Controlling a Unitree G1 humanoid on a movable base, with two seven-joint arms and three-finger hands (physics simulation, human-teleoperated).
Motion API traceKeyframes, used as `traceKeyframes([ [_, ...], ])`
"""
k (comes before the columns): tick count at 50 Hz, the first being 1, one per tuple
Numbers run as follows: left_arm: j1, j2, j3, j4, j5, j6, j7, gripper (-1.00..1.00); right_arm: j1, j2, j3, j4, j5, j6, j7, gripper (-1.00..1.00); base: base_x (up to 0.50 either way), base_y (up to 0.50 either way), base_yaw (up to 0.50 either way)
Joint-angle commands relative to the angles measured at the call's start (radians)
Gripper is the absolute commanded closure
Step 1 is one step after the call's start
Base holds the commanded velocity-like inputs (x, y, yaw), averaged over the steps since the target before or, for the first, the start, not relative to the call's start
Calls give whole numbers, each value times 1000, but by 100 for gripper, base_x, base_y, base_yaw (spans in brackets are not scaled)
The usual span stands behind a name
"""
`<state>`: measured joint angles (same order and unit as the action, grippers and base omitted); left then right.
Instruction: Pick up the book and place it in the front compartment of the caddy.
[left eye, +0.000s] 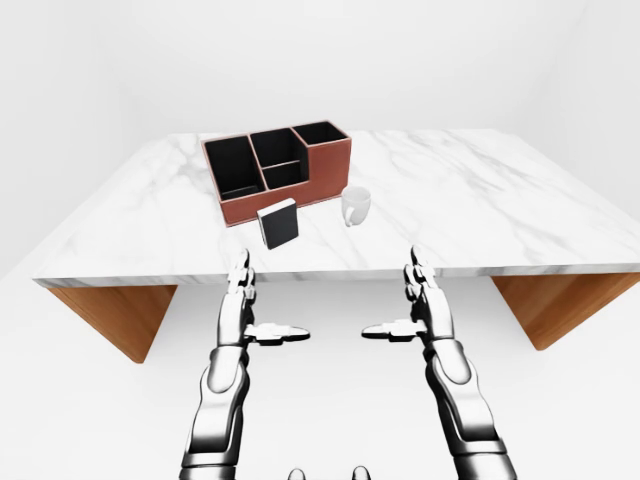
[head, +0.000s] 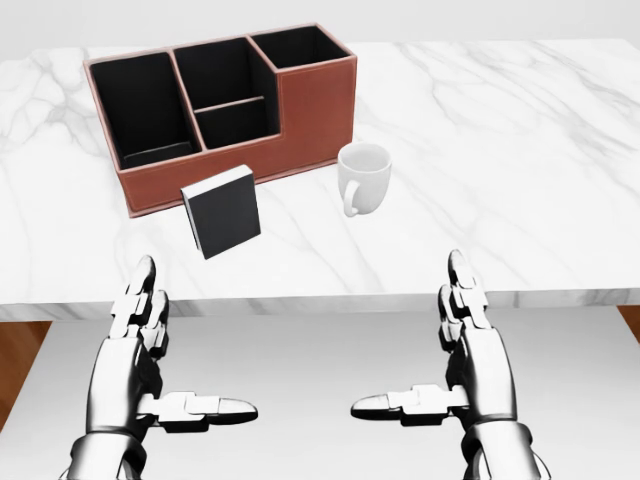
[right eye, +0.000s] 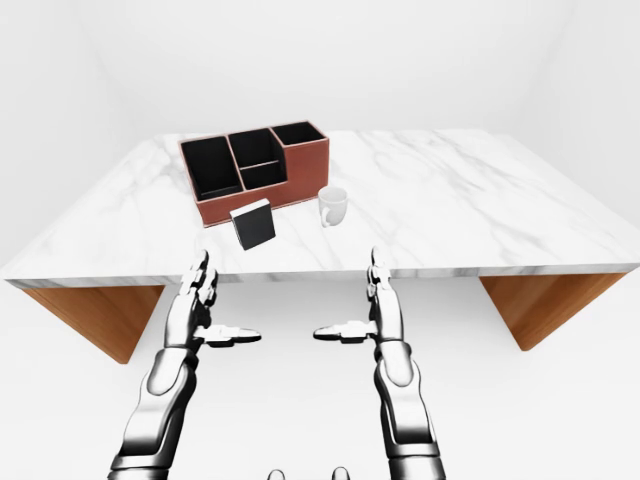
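Note:
A small dark book with a pale edge stands upright on the marble table, just below the caddy in the head view. The reddish-brown caddy has several black compartments and sits at the table's upper left. My left hand hovers below the table's near edge, fingers spread, empty. At the same height, my right hand is also open and holds nothing. Both hands are well short of the book.
A white mug stands to the right of the book, close to the caddy's corner. The table rests on wooden legs at both sides. White floor lies beneath my hands.

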<state>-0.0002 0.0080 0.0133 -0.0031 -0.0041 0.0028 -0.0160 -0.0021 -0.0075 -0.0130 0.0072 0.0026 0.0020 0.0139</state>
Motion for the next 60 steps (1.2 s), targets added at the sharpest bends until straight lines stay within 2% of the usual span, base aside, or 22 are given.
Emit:
traceKeyframes([
  [1,0,14,23,-17,-5,17,-27,-100,-6,-13,-20,29,-4,0,20,-100,0,0,0],
  [4,0,14,24,-17,-4,17,-27,-100,-6,-13,-20,29,-4,0,20,-100,0,0,0],
  [5,-4,16,26,-18,-4,23,-30,-100,-2,-13,-18,17,-8,14,20,-100,0,0,0],
  [6,-5,16,26,-18,-4,23,-30,-100,-2,-13,-18,16,-8,15,20,-100,0,0,0],
  [8,1,16,25,-46,-3,45,-30,-100,-3,-14,-19,7,-8,24,22,-100,0,0,0],
  [9,2,16,25,-51,-2,48,-31,-100,-4,-14,-20,5,-7,27,23,-100,0,0,0],
  [10,3,16,25,-51,-2,48,-31,-100,-4,-14,-21,4,-7,28,23,-100,0,0,0],
  [11,-1,17,28,-52,-3,51,-33,-100,1,-14,-22,-16,-4,41,25,-100,0,0,0],
  [15,-1,17,28,-52,-3,51,-33,-100,1,-14,-22,-18,-4,43,25,-100,0,0,0],
  [16,-13,20,36,-40,-6,49,-34,-100,7,-17,-21,-55,-4,62,33,-100,0,0,0],
  [20,-16,23,42,-73,-9,83,-34,-100,12,-17,-25,-98,0,85,39,-100,0,0,0],
  [21,-14,23,43,-83,-10,84,-35,-100,14,-18,-24,-110,-3,85,40,-100,0,0,0],
  [34,-10,31,62,-218,-19,84,-37,-100,28,-17,-29,-217,-1,85,54,-100,0,0,0],
  [38,-13,32,67,-218,-18,84,-38,-100,29,-18,-32,-242,2,85,58,-100,0,0,0],
  [40,-12,32,67,-226,-16,84,-39,-100,32,-15,-44,-294,64,85,93,-100,0,0,0],
  [60,-11,35,81,-342,-27,84,-50,-100,39,-24,-65,-458,90,85,105,-100,0,0,0],
])
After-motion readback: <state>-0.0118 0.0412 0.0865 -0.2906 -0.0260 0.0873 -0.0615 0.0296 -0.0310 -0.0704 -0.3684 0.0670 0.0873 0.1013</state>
